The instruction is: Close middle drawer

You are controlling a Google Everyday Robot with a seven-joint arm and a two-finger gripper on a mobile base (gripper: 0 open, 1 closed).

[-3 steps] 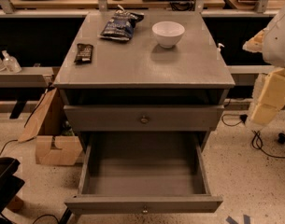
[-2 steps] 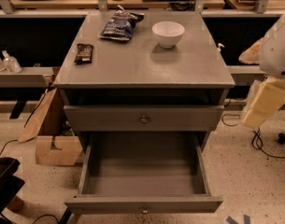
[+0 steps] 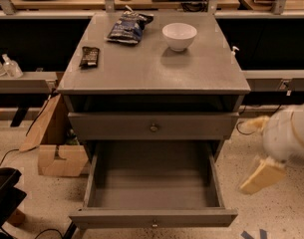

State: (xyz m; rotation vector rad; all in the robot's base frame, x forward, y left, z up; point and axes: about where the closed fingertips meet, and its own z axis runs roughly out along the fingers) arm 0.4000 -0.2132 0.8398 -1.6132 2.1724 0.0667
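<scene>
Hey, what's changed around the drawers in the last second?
The gripper has dropped on the cabinet's right, from tabletop height to beside the open middle drawer, without touching it. Nothing was grasped. The drawer stays pulled out; the bowl, snack bag and bar on top have not moved.

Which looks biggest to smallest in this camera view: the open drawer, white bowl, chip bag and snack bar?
Largest first: open drawer, chip bag, white bowl, snack bar. Bag and bowl look close. The gripper hangs right of the drawer.
</scene>
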